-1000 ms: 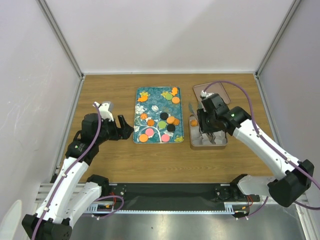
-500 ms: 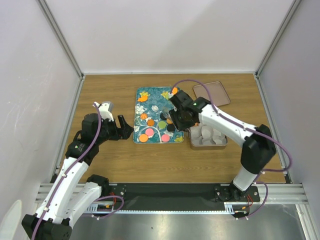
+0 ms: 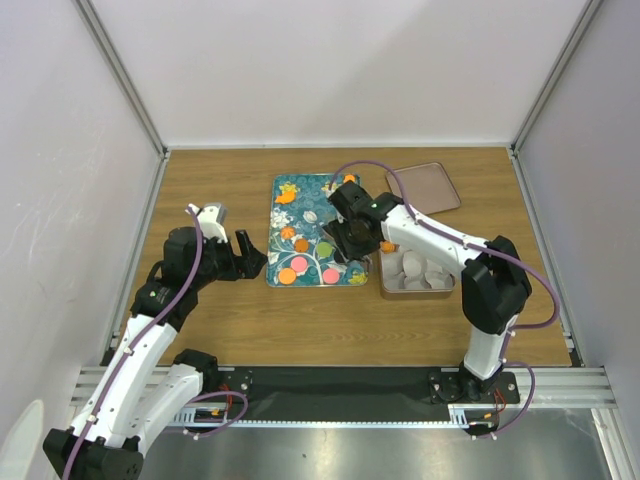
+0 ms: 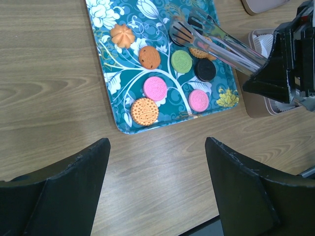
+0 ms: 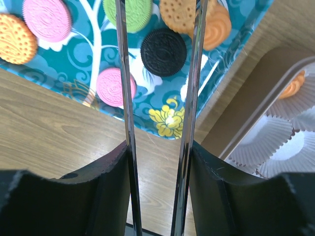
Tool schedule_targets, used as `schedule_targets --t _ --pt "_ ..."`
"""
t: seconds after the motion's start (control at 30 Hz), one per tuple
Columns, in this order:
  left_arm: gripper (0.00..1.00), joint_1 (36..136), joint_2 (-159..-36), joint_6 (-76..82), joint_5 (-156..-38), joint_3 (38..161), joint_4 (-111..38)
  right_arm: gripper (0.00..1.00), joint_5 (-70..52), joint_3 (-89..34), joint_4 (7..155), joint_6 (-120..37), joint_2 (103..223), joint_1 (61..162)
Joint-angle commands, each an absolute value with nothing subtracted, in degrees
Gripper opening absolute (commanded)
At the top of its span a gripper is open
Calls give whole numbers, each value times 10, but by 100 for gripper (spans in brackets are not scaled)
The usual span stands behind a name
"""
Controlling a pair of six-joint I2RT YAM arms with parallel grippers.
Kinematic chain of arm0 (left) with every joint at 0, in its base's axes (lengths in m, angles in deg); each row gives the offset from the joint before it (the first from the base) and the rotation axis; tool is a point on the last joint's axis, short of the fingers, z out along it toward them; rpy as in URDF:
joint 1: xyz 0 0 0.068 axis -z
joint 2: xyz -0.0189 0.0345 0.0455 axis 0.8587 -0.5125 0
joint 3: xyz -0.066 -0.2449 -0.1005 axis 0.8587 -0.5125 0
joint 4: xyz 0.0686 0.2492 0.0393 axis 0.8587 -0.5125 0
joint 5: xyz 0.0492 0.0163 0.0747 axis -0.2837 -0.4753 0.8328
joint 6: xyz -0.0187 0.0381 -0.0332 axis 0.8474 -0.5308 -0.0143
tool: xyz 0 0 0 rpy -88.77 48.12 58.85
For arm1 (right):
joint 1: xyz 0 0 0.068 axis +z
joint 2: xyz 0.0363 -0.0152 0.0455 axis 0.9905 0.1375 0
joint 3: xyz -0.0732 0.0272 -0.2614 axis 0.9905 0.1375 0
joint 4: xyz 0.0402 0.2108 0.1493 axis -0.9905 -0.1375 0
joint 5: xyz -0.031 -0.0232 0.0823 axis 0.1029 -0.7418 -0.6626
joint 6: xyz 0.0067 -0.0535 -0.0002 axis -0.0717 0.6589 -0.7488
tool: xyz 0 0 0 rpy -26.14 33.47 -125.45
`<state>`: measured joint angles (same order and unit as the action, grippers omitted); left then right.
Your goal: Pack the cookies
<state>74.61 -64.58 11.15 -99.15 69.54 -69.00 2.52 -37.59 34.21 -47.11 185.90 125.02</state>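
Observation:
Several cookies lie on the teal tray (image 3: 305,203): orange (image 4: 144,111), pink (image 4: 156,87), green (image 4: 181,61) and black (image 4: 204,70). My right gripper (image 3: 350,236) hovers over the tray's right part, shut on metal tongs (image 4: 216,42). The two tong arms (image 5: 123,73) stand apart. In the right wrist view the black cookie (image 5: 164,51) shows between them; the tong tips are out of that view. One orange cookie (image 3: 386,245) lies in the square tin (image 3: 417,290). My left gripper (image 3: 245,255) is open and empty, left of the tray.
The tin holds white paper cups (image 5: 280,142) and stands right of the tray. Its pinkish lid (image 3: 423,187) lies behind it. My right arm reaches across the tin's back part. White walls enclose the wooden table (image 3: 220,320).
My right arm swung left with the tongs, from over the tin to over the tray's right side. The left arm has not moved.

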Motion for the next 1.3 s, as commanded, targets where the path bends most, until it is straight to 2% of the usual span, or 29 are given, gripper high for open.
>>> schedule_targets --t 0.0,0.27,0.77,0.87,1.0,1.27 --pt "84 751 -637 107 -985 696 -679 50 37 -411 349 -460 1867 1263" --pt "85 753 -634 107 -985 696 -680 50 83 -425 323 -462 1887 1267" --pt "85 754 -628 107 -986 696 -679 48 88 -454 292 -450 1917 1285" --pt "85 755 -626 107 -987 696 -679 45 95 -462 285 -448 1918 1285" --pt "85 760 -623 106 -987 696 -680 33 105 -481 274 -451 1914 1282" --pt "85 764 -618 105 -994 698 -679 29 124 -524 263 -473 1860 1262"
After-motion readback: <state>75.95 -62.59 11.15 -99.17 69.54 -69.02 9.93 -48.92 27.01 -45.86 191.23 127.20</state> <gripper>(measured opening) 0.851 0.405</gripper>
